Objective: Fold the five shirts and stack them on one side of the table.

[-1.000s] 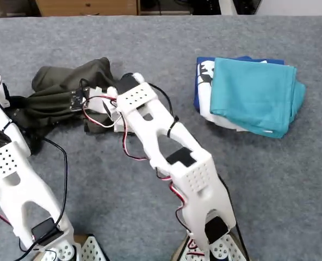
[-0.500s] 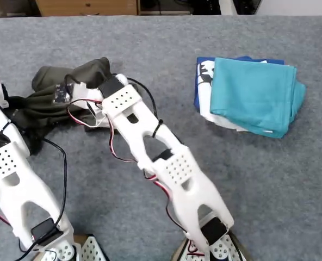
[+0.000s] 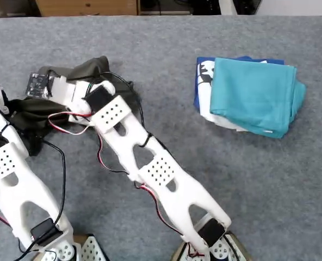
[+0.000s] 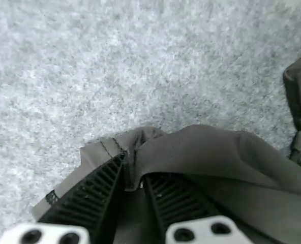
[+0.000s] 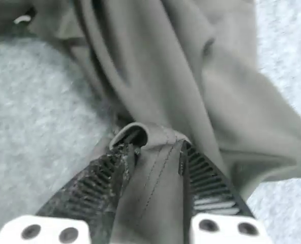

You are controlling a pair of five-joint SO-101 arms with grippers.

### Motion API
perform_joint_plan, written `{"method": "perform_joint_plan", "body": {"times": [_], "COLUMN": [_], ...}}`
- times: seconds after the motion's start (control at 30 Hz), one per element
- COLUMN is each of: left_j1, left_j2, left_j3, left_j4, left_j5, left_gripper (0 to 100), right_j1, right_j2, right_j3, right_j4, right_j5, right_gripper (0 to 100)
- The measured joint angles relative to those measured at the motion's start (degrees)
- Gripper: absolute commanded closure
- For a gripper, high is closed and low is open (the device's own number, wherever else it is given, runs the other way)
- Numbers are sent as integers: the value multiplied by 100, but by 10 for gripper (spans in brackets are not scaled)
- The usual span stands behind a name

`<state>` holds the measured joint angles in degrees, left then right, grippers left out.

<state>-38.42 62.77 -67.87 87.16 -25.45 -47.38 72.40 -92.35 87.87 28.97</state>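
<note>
One grey tabletop (image 3: 248,179) carries everything. On its right side sits a folded stack (image 3: 253,95), probably parked there to leave folding room; I can count three layers in it, teal, white and blue. One olive shirt (image 3: 90,70) lies crumpled at the left. Two arms work on it, the left jaws clamped on a hem and the right jaws part open around a seamed fold, seemingly to spread it flat.

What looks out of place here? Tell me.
The dark olive shirt lies crumpled in an unfolded heap, with the left gripper clamped on its fabric and the right gripper part open around it. The teal shirt sits skewed on the folded stack.
</note>
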Motion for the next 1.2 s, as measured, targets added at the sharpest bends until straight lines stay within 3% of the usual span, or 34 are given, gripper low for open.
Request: {"method": "perform_joint_plan", "body": {"times": [0.17, 0.3, 0.67, 0.97, 1.2], "left_j1": [-35, -53, -88, -185, -185], "left_j2": [158, 158, 158, 158, 158], "left_j3": [-70, -88, -88, -88, -88], "left_j4": [0, 0, 0, 0, 0], "left_j5": [0, 0, 0, 0, 0], "left_gripper": [981, 981, 981, 981, 981], "right_j1": [18, 18, 343, 721, 1108], "right_j2": [-369, -844, -1908, -3095, -3138], "right_j3": [-9, -9, 149, 3613, 5354], "right_j4": [633, 1257, 1363, 1319, 193], "right_j5": [44, 598, 932, 1855, 1380], "right_gripper": [836, 836, 836, 835, 834]}}
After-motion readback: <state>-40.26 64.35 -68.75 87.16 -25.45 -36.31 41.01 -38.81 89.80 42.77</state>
